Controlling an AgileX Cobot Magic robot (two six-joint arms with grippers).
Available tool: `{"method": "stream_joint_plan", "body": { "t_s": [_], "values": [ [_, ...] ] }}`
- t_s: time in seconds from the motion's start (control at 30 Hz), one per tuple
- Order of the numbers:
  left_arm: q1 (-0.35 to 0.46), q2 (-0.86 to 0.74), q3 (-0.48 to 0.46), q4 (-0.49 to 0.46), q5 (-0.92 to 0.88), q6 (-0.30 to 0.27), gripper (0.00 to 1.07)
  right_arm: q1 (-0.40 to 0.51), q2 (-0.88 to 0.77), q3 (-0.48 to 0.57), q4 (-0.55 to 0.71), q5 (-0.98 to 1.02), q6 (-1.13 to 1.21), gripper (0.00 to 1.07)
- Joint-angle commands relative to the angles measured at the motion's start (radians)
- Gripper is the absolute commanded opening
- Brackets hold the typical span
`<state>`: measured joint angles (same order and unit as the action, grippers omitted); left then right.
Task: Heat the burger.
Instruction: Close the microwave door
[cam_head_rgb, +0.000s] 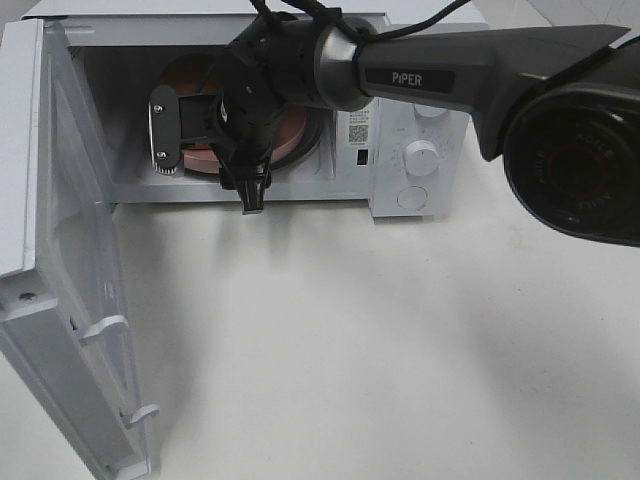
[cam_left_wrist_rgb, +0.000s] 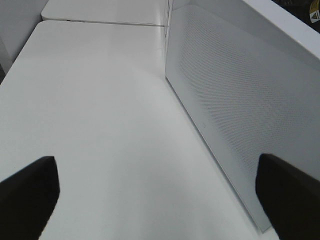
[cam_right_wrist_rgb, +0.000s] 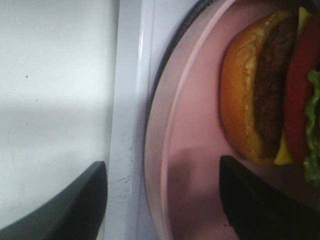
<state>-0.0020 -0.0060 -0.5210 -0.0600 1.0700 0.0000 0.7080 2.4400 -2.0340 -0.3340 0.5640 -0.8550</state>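
The burger (cam_right_wrist_rgb: 265, 110) lies on its side in the right wrist view, with golden bun, dark patty, red tomato, yellow cheese and green lettuce. It rests on a pink plate (cam_right_wrist_rgb: 190, 150) inside the open microwave (cam_head_rgb: 400, 60). My right gripper (cam_right_wrist_rgb: 162, 200) is open. One finger is over the plate by the burger, the other outside the sill, so the plate's rim lies between them. In the high view the right gripper (cam_head_rgb: 250, 190) is at the oven's mouth and the arm hides part of the burger; only parts of the plate (cam_head_rgb: 295, 140) show. My left gripper (cam_left_wrist_rgb: 157, 200) is open and empty above the table.
The microwave door (cam_head_rgb: 60, 250) stands swung open at the left, and its perforated panel (cam_left_wrist_rgb: 235, 100) shows close beside the left gripper. A dial (cam_head_rgb: 422, 157) and a round button (cam_head_rgb: 412, 197) are on the right panel. The white table (cam_head_rgb: 350, 340) spreads in front.
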Motion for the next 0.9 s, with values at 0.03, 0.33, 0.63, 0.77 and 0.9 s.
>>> {"method": "stream_joint_plan", "body": {
  "t_s": [0.03,0.33,0.63,0.77,0.9],
  "values": [
    [0.003,-0.015,0.002,-0.005,0.001,0.0,1.0,0.002,-0.02,0.015,-0.005,-0.009,0.014,0.7],
    [0.003,-0.015,0.002,-0.005,0.001,0.0,1.0,0.002,-0.12,0.203,-0.008,-0.174,0.014,0.77],
    [0.003,-0.015,0.002,-0.005,0.001,0.0,1.0,0.005,-0.276,0.473,-0.069,-0.386,0.01,0.77],
    [0.003,-0.015,0.002,-0.005,0.001,0.0,1.0,0.005,-0.349,0.579,-0.088,-0.439,0.01,0.76],
    [0.003,-0.015,0.002,-0.005,0.001,0.0,1.0,0.005,-0.45,0.712,-0.091,-0.494,0.012,0.77]
  ]
}}
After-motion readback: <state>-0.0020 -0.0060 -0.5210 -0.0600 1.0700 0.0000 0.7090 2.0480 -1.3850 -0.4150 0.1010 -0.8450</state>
